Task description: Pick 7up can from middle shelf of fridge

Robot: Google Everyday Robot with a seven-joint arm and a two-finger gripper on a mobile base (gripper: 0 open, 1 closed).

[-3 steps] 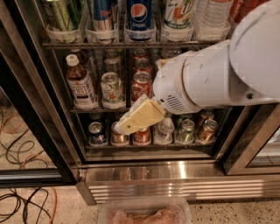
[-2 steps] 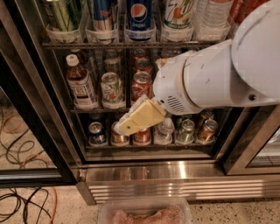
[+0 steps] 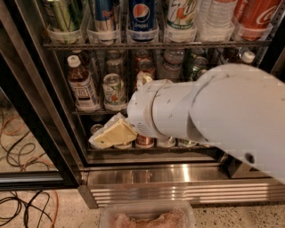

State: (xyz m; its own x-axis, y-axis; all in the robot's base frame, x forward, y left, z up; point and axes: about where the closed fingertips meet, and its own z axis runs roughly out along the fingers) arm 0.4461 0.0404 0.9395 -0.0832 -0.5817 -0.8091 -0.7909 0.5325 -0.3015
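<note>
So here's where I'm at: my fingers [image 3: 111, 135] are wide open with nothing between them, tips pointing down and to the left. The lower one is hanging in front of the bottom row of cans, just under the front edge of the middle shelf [image 3: 84, 112] of the fridge [image 3: 31, 98]; the other is higher, in front of the shelf itself.

The 7up can [image 3: 114, 91] is upright at the front of that shelf, right above my lower finger, left of the upper one and clear of them, no contact. A brown tea bottle [image 3: 82, 84] stands just to its left, and a red can [image 3: 144, 67] sits further back to its right. My big white arm [image 3: 213, 116] blocks most of the right half of the shelf, so I can't tell what's behind it.

Up on the top rack there's a tall Pepsi can [image 3: 141, 13] and a Coca-Cola can [image 3: 262, 15]. Down by the ribbed steel base [image 3: 178, 187] there's a clear plastic tub [image 3: 147, 216], plus cables [image 3: 22, 133] on the floor to the left.
</note>
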